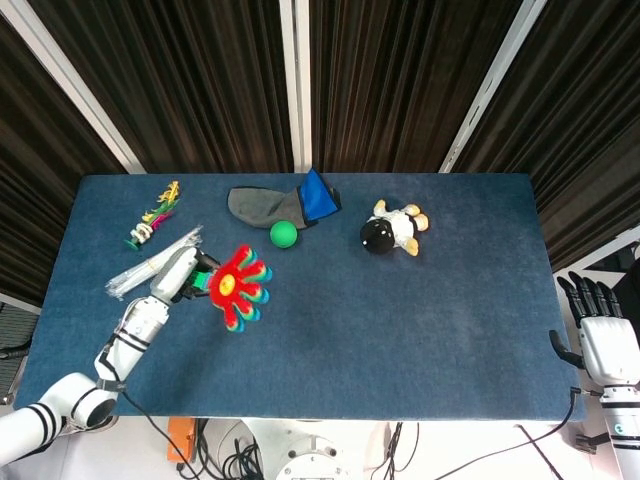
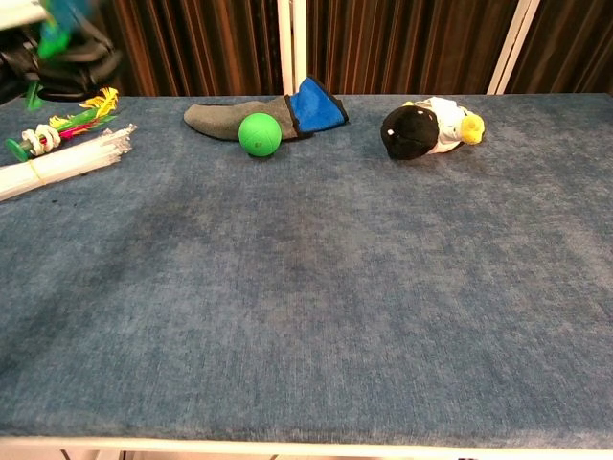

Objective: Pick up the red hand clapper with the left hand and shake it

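A: Starting at the left edge of the table [image 1: 330, 330]. What is lying there?

B: A small feathered toy [image 1: 152, 217] and a bundle of clear sticks [image 1: 152, 263], both resting flat and just beside the left hand [image 1: 178, 275]. Neither is being touched.

A: And the left hand itself?

B: It is gripping the green handle of the red hand clapper [image 1: 236, 285], holding it lifted off the cloth with the red palm facing the head camera. Judgement: the handle grip is leaving the plastic palms free to slap, which suits shaking. In the chest view the hand is showing only as a blur at the top left corner, so the finger wrap cannot be read there.

A: Moving toward the middle?

B: A grey sock with a blue cuff [image 1: 280, 204] is lying flat, a green ball [image 1: 284, 234] touching its near edge. Further right, a plush toy [image 1: 393, 230] is lying on its side, well apart from the clapper.

A: Any containers?

B: None showing; nothing is sitting inside anything.

A: Right hand [image 1: 605, 335]?

B: Idling off the right table edge, fingers extended and apart, holding nothing.
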`<state>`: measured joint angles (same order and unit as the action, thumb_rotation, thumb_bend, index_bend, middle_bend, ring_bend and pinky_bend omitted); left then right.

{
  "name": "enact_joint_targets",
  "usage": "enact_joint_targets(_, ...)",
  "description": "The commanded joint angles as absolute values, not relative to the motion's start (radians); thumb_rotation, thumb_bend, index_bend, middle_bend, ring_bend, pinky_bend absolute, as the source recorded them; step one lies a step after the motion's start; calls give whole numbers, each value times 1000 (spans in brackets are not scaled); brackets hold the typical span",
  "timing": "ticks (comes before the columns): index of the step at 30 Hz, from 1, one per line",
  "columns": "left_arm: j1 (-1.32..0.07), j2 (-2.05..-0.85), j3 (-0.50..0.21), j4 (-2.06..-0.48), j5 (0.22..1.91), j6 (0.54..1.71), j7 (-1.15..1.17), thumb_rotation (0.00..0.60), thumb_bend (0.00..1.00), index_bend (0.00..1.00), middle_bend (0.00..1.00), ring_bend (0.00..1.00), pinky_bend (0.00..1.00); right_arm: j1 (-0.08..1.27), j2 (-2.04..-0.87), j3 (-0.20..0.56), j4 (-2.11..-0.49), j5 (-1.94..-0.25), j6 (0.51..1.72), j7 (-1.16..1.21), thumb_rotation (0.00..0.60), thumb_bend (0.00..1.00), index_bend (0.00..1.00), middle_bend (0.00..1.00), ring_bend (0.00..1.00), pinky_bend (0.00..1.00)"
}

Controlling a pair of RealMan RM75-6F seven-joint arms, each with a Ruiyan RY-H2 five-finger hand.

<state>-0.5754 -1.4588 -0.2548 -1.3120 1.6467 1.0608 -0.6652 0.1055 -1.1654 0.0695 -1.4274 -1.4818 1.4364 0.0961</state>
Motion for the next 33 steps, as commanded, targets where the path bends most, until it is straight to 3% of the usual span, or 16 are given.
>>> enact_joint_targets(1,-660,-1515,-133,-1114,1870,1154,106,600,673,1000,1000,1000,1000,106,-1167,70,-1425,-1483,1436,98,600,309,0,0,0,0)
enact_joint_targets(6,-669,-1518,-116,-1122,1838,1157,94,600,673,1000,1000,1000,1000,106,-1171,68,-1418,-1483,1435,103,600,308,0,0,0,0)
enact_joint_targets(9,-649,-1523,-132,-1202,1717,1124,-65,600,672,1000,1000,1000,1000,104,-1171,68,-1416,-1483,1437,105,600,309,0,0,0,0)
enact_joint_targets(16,-640,-1360,-273,-1598,1321,836,-920,600,672,1000,1000,1000,1000,104,-1171,68,-1417,-1481,1435,102,600,309,0,0,0,0)
enact_joint_targets(19,-627,-1303,-348,-1647,1262,739,-1288,600,672,1000,1000,1000,1000,105,-1174,67,-1418,-1482,1432,100,600,309,0,0,0,0)
enact_joint_targets(24,-611,-1270,-373,-1613,1365,679,-1624,600,673,1000,1000,1000,1000,106,-1178,65,-1414,-1481,1427,100,600,310,0,0,0,0)
enact_joint_targets(33,-654,-1272,-275,-1506,1591,753,-1801,600,674,1000,1000,1000,1000,105,-1177,65,-1419,-1483,1430,94,600,310,0,0,0,0)
